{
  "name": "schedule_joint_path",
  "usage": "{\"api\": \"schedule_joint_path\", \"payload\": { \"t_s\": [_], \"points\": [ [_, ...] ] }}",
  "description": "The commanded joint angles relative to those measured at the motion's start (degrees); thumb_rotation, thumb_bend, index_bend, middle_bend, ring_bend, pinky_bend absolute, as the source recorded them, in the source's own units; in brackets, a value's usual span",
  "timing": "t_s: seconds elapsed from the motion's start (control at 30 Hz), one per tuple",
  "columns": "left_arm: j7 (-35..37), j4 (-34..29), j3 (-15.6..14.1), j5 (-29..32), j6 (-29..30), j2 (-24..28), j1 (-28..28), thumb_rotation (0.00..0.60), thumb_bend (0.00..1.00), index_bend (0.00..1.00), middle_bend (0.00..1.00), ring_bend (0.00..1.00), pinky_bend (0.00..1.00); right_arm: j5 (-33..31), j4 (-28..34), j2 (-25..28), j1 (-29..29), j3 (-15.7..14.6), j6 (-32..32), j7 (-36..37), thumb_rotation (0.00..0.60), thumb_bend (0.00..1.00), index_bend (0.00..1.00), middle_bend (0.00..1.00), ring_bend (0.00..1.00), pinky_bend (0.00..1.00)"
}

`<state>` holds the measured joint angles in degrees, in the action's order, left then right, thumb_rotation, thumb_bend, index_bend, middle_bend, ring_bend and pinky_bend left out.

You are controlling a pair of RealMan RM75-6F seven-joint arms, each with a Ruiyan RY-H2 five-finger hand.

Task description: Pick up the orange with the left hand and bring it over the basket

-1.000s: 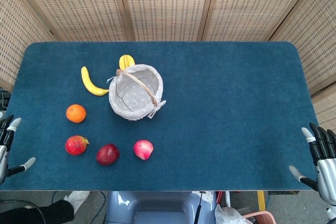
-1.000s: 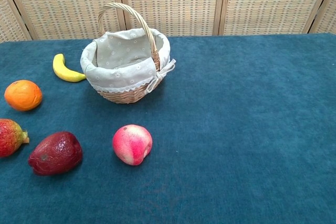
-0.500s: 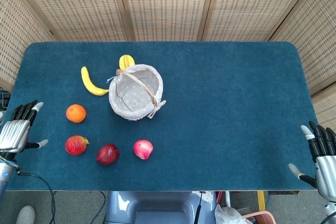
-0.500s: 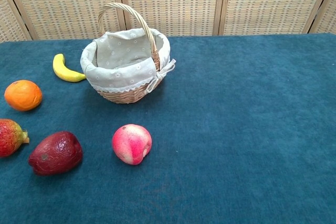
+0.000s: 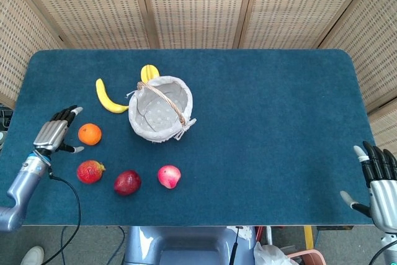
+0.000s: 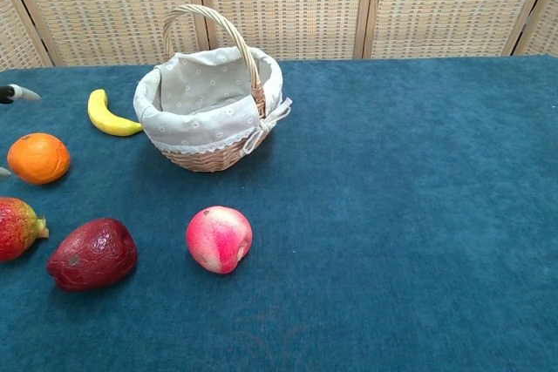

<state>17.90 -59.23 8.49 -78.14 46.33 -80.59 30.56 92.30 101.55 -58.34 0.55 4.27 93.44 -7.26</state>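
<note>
The orange [image 5: 90, 134] [image 6: 37, 158] lies on the blue table left of the cloth-lined wicker basket [image 5: 144, 123] [image 6: 209, 115]. My left hand [image 5: 56, 134] is open just left of the orange, fingers spread, a fingertip close beside the fruit but apart from it. In the chest view only two fingertips [image 6: 17, 92] of the left hand show at the left edge. My right hand [image 5: 378, 181] hangs open off the table's front right corner, holding nothing.
A banana [image 5: 107, 97] [image 6: 108, 114] lies behind the orange, and a short, wide yellow fruit [image 5: 149, 72] sits behind the basket. Three reddish fruits [image 5: 90, 171] [image 5: 127, 182] [image 5: 169, 176] line the front. A black cable [image 5: 68, 215] trails from the left arm.
My left hand has come in from the table's left edge, moving right and forward up to the orange. The right hand has sunk slightly. No fruit has moved.
</note>
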Motion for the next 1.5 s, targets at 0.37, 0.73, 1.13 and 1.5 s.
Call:
{"api": "schedule_joint_path", "payload": {
  "t_s": [0.37, 0.73, 1.13, 1.5],
  "points": [
    [-1.24, 7.40, 0.58, 4.06, -6.75, -6.78, 4.90, 0.600, 0.15, 0.53, 0.41, 0.33, 0.39, -0.60, 0.22, 0.08, -0.21, -0.02, -0.53, 0.45, 0.600, 0.00, 0.00, 0.00, 0.00, 0.00],
    [10.95, -13.80, 6.35, -4.42, 16.38, 6.36, 1.63, 0.600, 0.16, 0.53, 0.42, 0.33, 0.40, -0.55, 0.13, 0.98, 0.07, -0.01, 0.11, 2.96, 0.600, 0.00, 0.00, 0.00, 0.00, 0.00],
    [-5.96, -23.57, 9.94, 4.31, 11.04, 2.93, 8.98, 0.600, 0.17, 0.53, 0.42, 0.33, 0.40, -1.47, -0.30, 1.39, -0.06, 0.15, -0.36, 4.68, 0.600, 0.00, 0.00, 0.00, 0.00, 0.00],
    [-9.06, -19.60, 11.23, 11.12, 6.43, -4.57, 14.13, 0.600, 0.01, 0.07, 0.16, 0.23, 0.29, -2.72, -0.71, 1.76, -0.21, 0.53, -0.80, 6.08, 0.600, 0.00, 0.00, 0.00, 0.00, 0.00]
  ]
}}
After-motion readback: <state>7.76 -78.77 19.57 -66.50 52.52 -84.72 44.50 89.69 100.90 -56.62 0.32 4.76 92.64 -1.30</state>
